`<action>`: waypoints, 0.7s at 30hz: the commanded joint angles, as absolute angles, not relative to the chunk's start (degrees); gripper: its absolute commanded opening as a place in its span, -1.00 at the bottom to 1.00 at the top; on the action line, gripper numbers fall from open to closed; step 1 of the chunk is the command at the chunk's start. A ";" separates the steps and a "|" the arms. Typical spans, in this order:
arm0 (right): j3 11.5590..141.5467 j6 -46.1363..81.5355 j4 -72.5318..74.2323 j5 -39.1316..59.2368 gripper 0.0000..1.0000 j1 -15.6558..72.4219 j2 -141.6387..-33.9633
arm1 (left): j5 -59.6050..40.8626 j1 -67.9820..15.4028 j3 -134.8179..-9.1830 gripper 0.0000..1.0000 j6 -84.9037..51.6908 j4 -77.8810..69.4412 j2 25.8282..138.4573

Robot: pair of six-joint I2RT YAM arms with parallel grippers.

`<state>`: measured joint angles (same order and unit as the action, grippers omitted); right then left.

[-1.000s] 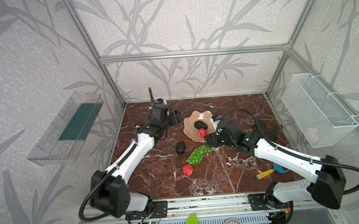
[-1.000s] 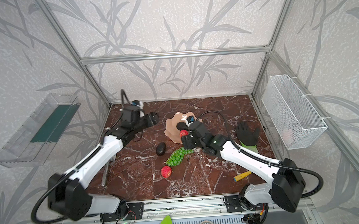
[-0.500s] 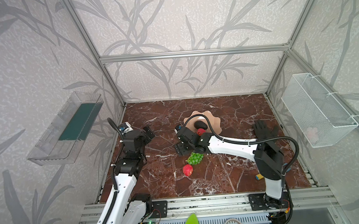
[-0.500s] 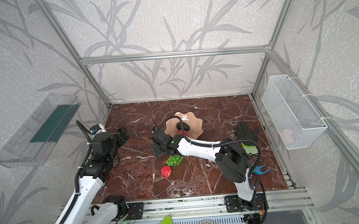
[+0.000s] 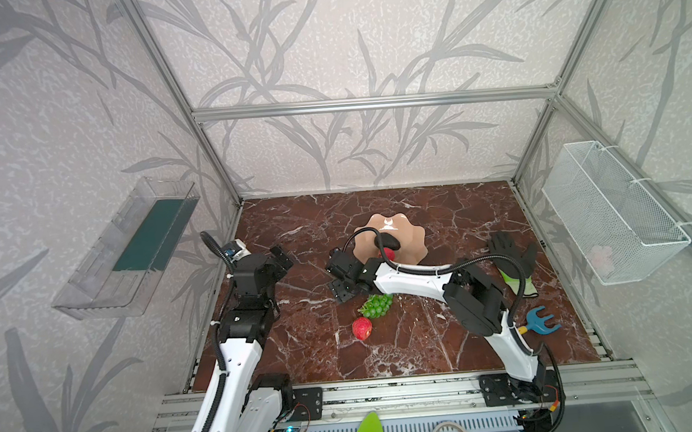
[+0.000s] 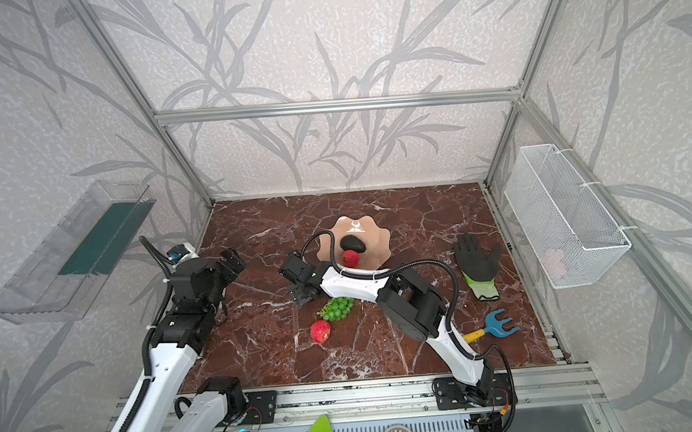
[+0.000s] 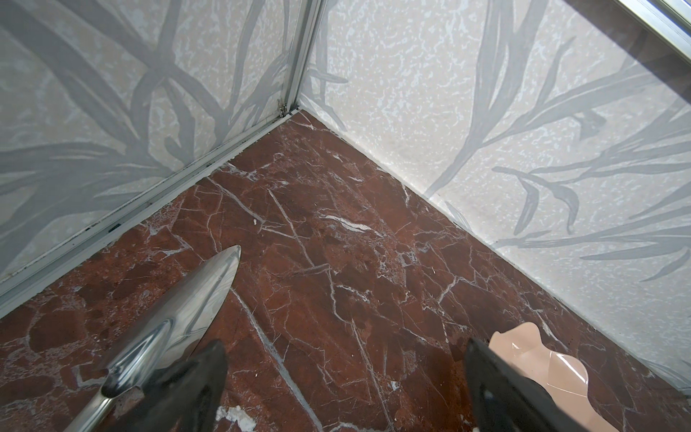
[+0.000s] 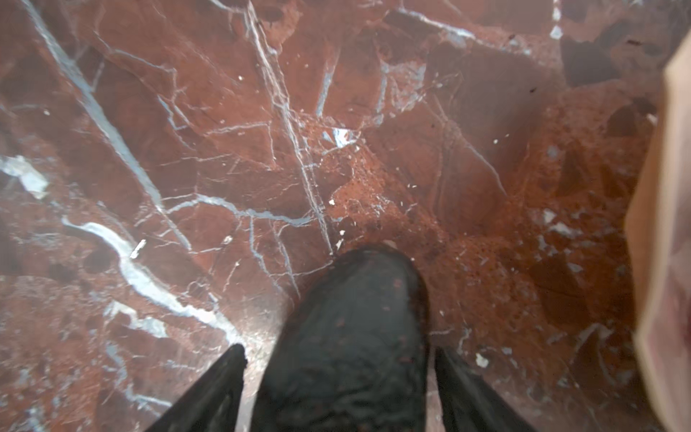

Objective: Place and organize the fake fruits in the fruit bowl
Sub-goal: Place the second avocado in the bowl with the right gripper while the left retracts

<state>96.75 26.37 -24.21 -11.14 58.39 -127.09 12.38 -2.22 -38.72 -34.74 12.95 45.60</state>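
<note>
Right wrist view has the right fingers (image 8: 213,400) spread either side of an avocado (image 8: 351,299) lying on the bench (image 8: 224,112), light showing down one side, so not yet pinching, I'd say. Its long axis runs in line with them, one end pointing away from the wrist, which suits a squeeze across its width. The bowl (image 8: 669,224) sits just beside. Left fingers (image 7: 179,396) gape wide and empty near the wall (image 7: 411,93), likely out of the way.

The bowl (image 5: 415,243) is peach-pink, grapes (image 5: 377,305) green, strawberry (image 5: 362,328) red, avocado (image 5: 388,242) black, table (image 5: 377,206) white-veined reddish-brown.
</note>
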 commanded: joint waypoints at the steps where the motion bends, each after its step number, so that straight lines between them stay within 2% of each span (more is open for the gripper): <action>1: 97.98 26.13 -25.29 -12.44 0.34 58.27 -127.40 | 12.95 -1.65 -38.15 0.98 -35.77 13.69 44.70; 3: 97.03 25.80 -24.69 -11.89 0.15 58.34 -126.11 | 12.77 -1.58 -37.89 0.98 -35.94 13.59 44.68; 5: 94.96 25.41 -23.65 -11.61 0.07 58.27 -123.44 | 12.65 -1.49 -37.75 0.98 -36.04 13.56 44.68; 12: 84.65 22.45 -22.35 -17.57 0.05 56.98 -106.43 | 12.22 -1.17 -37.71 0.98 -36.19 13.11 44.79; 17: 76.55 21.57 -21.64 -17.37 0.05 49.08 -95.71 | 11.34 -0.88 -37.79 0.98 -36.64 12.96 45.33; 21: 73.59 21.82 -21.33 -14.51 0.06 42.76 -94.62 | 10.19 -0.83 -37.75 0.98 -37.09 12.65 45.78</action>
